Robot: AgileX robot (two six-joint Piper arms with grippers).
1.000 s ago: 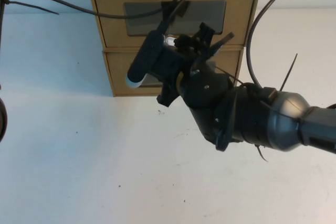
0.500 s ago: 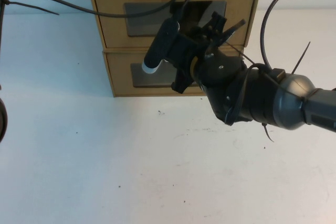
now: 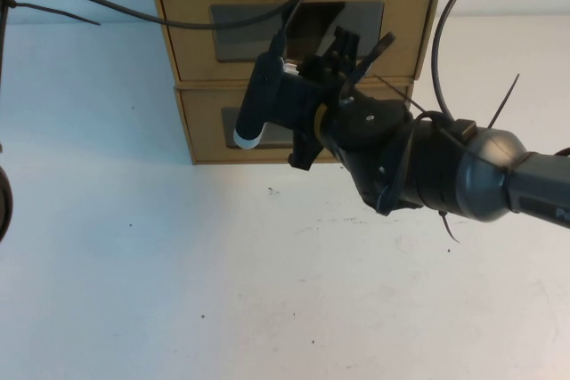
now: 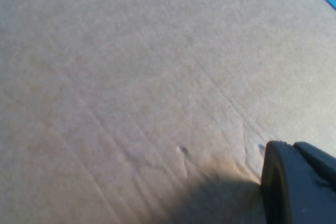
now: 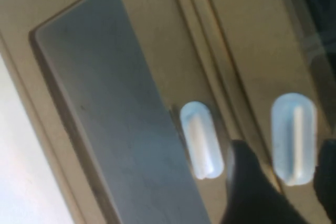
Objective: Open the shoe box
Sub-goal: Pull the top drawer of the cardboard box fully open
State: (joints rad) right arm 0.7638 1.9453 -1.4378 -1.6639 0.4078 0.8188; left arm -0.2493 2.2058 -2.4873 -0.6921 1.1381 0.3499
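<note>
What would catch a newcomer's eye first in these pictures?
The right tool, open, reaches to the fronts of two stacked cardboard shoe boxes at the back of the white table, near the seam between them. The left tool sits close over a cardboard surface, seen only in its wrist view.

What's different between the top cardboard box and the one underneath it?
The upper box sits on the lower box, which rests on the table. The upper box's window shows mostly clear; the lower box's is largely hidden behind the right arm, whose open right gripper sits at their seam. Both are tan cardboard with dark front windows. The left gripper hangs close over cardboard.
</note>
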